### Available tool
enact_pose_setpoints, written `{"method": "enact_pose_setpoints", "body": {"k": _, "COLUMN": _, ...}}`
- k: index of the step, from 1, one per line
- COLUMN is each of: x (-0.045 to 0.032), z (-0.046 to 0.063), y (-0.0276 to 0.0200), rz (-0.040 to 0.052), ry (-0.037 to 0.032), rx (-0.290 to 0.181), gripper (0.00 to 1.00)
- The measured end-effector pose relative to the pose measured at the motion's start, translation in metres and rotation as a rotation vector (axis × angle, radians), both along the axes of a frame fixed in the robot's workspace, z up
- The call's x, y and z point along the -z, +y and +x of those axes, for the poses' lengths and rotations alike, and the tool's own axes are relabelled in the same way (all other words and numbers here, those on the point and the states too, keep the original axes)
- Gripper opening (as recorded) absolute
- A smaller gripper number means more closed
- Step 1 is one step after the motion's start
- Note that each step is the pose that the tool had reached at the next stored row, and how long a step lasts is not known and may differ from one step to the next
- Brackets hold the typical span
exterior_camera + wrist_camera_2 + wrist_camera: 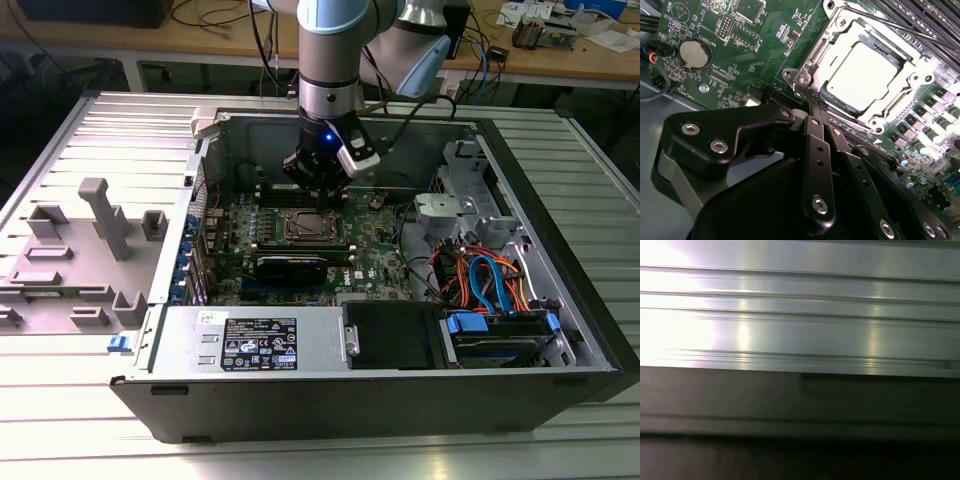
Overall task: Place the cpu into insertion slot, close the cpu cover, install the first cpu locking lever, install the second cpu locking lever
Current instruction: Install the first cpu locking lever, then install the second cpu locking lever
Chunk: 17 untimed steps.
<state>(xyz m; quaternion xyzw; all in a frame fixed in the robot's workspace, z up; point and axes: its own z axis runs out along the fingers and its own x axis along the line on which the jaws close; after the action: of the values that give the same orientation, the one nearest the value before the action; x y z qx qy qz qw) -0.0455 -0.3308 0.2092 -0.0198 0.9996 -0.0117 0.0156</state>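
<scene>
Currently we see the gripper (812, 107) clenched shut at the cpu cover's (816, 55) 1 o'clock corner; the cpu (865, 75) looks seated, thin and fragile, best handled by its edges.

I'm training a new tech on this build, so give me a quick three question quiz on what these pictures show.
1. True or false: the cpu already sits in the slot.
2. In the second wrist view, the gripper tip is nearest to: A) the coin battery, B) a corner of the cover, C) the blue cables.
3. What colour is the board?

Key: 1 true. 2 B; whether they touch is unclear. 3 green.
</scene>
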Motion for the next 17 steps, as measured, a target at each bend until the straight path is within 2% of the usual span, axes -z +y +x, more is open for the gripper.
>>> {"method": "enact_pose_setpoints", "body": {"k": 3, "x": -0.0001, "z": -0.0001, "y": -0.0037, "rz": -0.0001, "ry": 0.0, "rx": 0.0, "gripper": 0.11}}
{"method": "enact_pose_setpoints", "body": {"k": 11, "x": -0.0001, "z": 0.0, "y": -0.0054, "rz": -0.0002, "ry": 0.0001, "rx": 0.0, "gripper": 0.11}}
{"method": "enact_pose_setpoints", "body": {"k": 17, "x": -0.0001, "z": -0.0001, "y": -0.0089, "rz": -0.0001, "ry": 0.0, "rx": 0.0, "gripper": 0.11}}
